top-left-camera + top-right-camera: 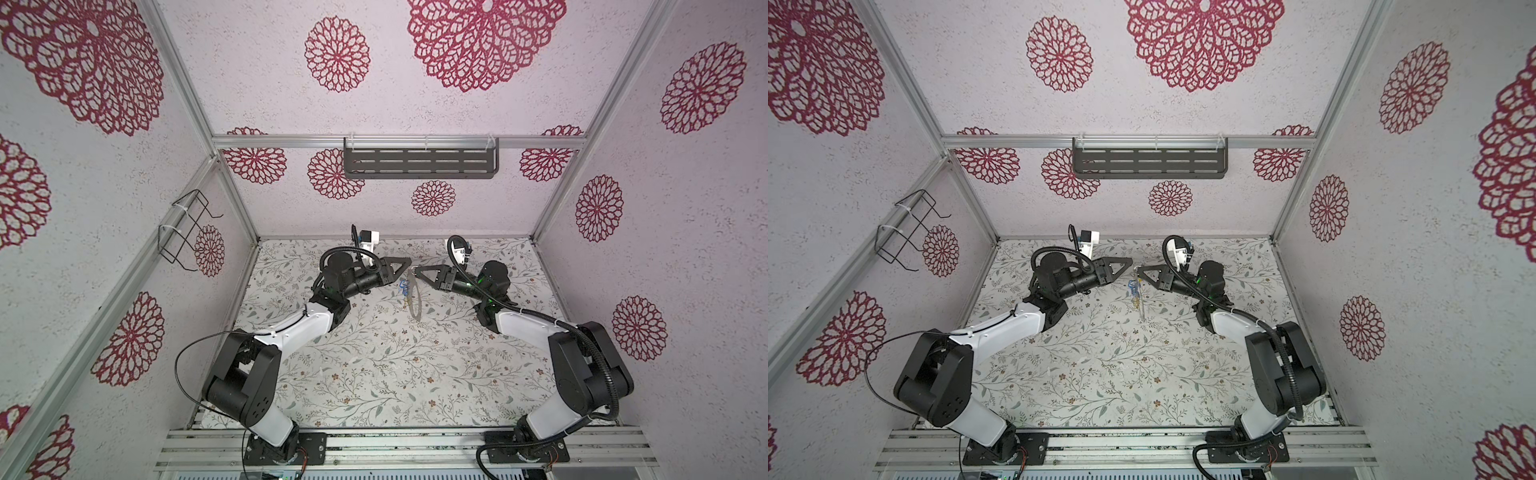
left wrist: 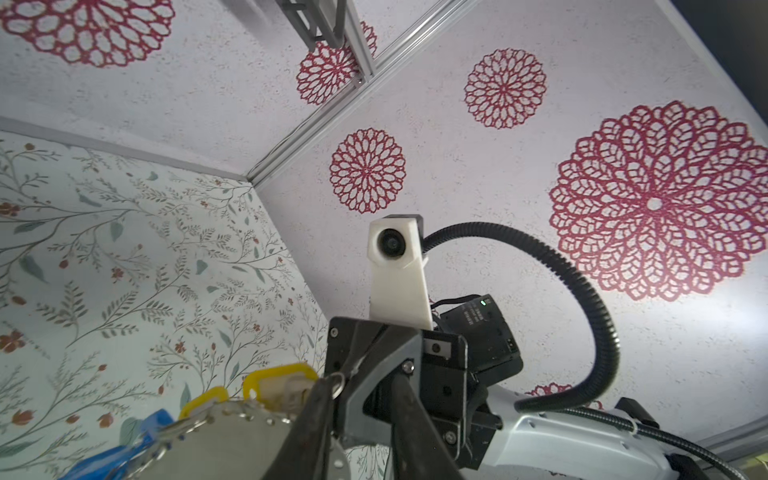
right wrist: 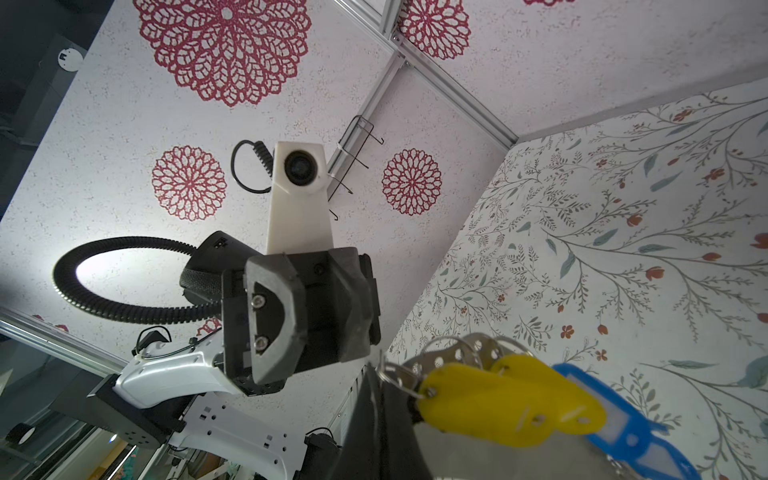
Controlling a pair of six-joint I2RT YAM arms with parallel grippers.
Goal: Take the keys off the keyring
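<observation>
Yellow and blue keys (image 3: pixel 511 407) crowd the right wrist view, strung by small metal loops (image 3: pixel 395 374) on the perforated grey keyring (image 3: pixel 440 357). In both top views the keyring (image 1: pixel 414 301) (image 1: pixel 1141 301) hangs edge-on over the middle of the floral bench (image 1: pixel 374 374). Its upper edge is held in the right gripper (image 1: pixel 416 272), whose jaws are clenched on it. The keys (image 1: pixel 402 286) cluster on its left side near the top. The left gripper (image 1: pixel 409 262) faces the right gripper almost tip to tip, just beside the keyring's upper edge. In the left wrist view one of the small metal loops (image 2: pixel 338 381) sits at its jaws, which stand narrowly parted; whether they pinch it I cannot tell.
</observation>
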